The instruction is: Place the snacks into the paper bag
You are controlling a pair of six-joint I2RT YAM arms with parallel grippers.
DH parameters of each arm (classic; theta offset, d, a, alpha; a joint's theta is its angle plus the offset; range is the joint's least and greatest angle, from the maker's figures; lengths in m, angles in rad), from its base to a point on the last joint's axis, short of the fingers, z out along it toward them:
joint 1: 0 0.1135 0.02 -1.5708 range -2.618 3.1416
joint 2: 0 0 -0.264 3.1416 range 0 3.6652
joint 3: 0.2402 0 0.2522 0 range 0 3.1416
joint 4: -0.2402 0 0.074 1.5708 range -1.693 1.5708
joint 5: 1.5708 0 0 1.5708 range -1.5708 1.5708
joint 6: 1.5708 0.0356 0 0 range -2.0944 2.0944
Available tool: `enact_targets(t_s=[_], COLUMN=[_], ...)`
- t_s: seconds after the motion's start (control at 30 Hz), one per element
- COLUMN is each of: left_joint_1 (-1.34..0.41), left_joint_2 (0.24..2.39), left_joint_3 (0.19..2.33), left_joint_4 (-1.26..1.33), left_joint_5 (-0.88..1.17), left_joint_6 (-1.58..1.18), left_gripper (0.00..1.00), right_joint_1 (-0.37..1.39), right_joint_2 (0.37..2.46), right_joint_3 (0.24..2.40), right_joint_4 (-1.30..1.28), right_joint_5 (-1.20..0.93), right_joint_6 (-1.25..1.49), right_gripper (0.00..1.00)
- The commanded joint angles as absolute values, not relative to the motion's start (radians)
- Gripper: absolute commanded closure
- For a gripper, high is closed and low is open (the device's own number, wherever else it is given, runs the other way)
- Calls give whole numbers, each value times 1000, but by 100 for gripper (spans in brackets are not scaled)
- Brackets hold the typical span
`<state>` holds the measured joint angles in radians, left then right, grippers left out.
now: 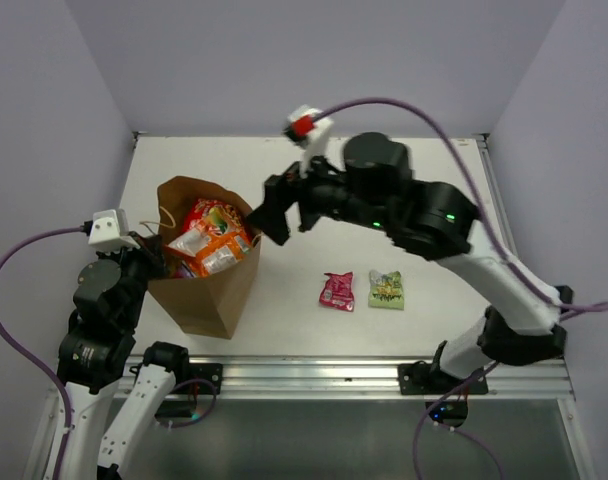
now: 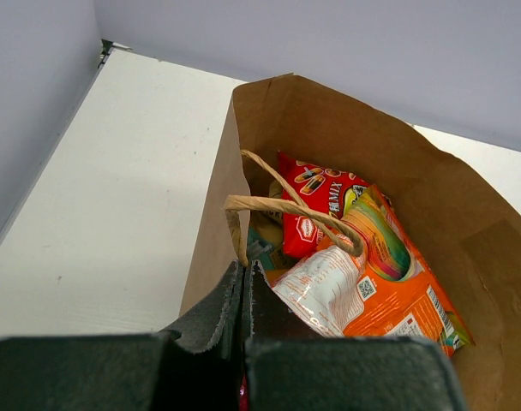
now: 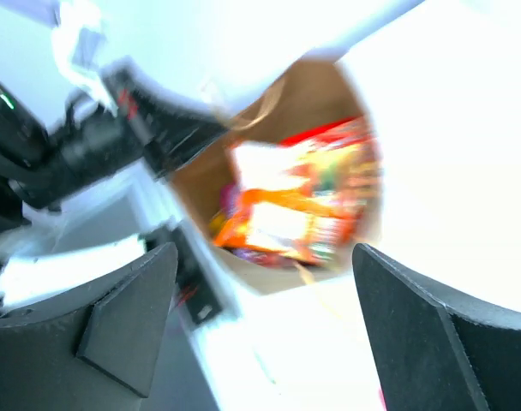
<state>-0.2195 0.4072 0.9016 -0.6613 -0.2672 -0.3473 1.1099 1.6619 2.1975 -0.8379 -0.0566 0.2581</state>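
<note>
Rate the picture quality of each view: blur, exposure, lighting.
Right wrist: heavily motion-blurred, the bag and snacks smeared, the table blown out to white; only the end effector fingers look crisp. Left wrist: sharp and evenly lit, print on the snacks legible. Top external: sharp except for the motion-blurred right arm, soft even light.
</note>
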Motion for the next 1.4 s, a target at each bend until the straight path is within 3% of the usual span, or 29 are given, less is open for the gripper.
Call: enact_targets(t_s=[0.0, 0.13, 0.37, 0.93, 1.13, 1.27, 1.37], left_joint_1=[-230, -229, -229, -230, -230, -232, -232], left_joint_2=[400, 397, 405, 400, 399, 397, 397], left_joint_3=[913, 905, 908, 914, 917, 914, 914], left_joint_4=[-612, -609, -612, -627, -629, -624, -624], left_joint_5=[-252, -249, -244, -265, -272, -272, -265], left_joint_6=[-336, -341, -341, -328, -324, -325, -328], left_gripper=[100, 100, 100, 100, 100, 100, 100], right_joint_1=[1111, 1100, 925, 833, 831, 833, 833], right_joint_2=[1436, 1326, 1274, 1629, 1664, 1638, 1631], right_joint_3=[2033, 1647, 1104, 1008, 980, 956, 956], right_joint_4=[-794, -876, -684, -440, -451, -466, -485], right_joint_5=[345, 561, 355, 267, 252, 256, 256], right_joint_6=[212, 383, 617, 618, 655, 660, 652], right_gripper=[13, 11, 12, 15, 18, 39, 77])
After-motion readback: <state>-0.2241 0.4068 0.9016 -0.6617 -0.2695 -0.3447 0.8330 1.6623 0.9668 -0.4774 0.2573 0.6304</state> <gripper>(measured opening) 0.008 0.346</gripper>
